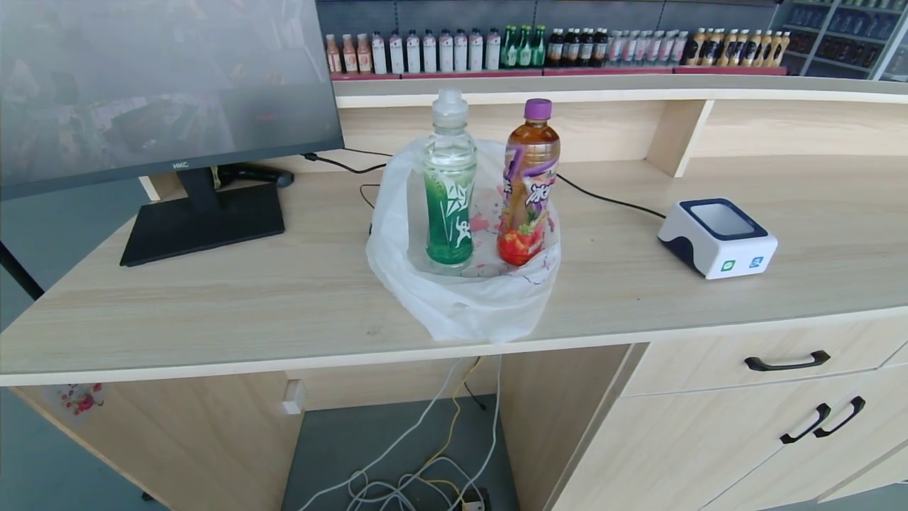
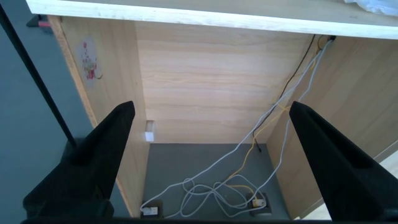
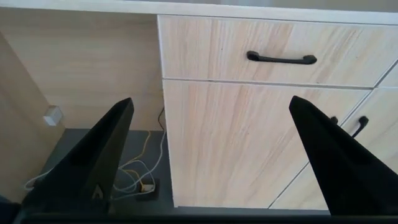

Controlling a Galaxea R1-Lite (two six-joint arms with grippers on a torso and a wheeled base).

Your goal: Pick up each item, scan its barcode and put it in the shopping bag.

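Left gripper (image 2: 211, 109) and right gripper (image 3: 211, 102) are gaping wide, empty, above counter (image 1: 213, 305) height; the green bottle (image 1: 449, 206) and purple-capped bottle (image 1: 528, 191) are standing in the shopping bag (image 1: 461, 305).

Your head camera looks forward and down on the counter (image 1: 213, 312) from fairly near; your left wrist camera sits above counter level, facing the open bay, sharing the floor cables (image 2: 217, 186) and the shopping bag (image 1: 461, 305) edge with it; your right wrist camera faces the drawer handle (image 3: 281, 59), likewise shared.

L pincer (image 2: 210, 107) spread wide above counter height (image 2: 186, 15), facing wood back panel (image 2: 211, 81) & tangled cables (image 2: 214, 186).
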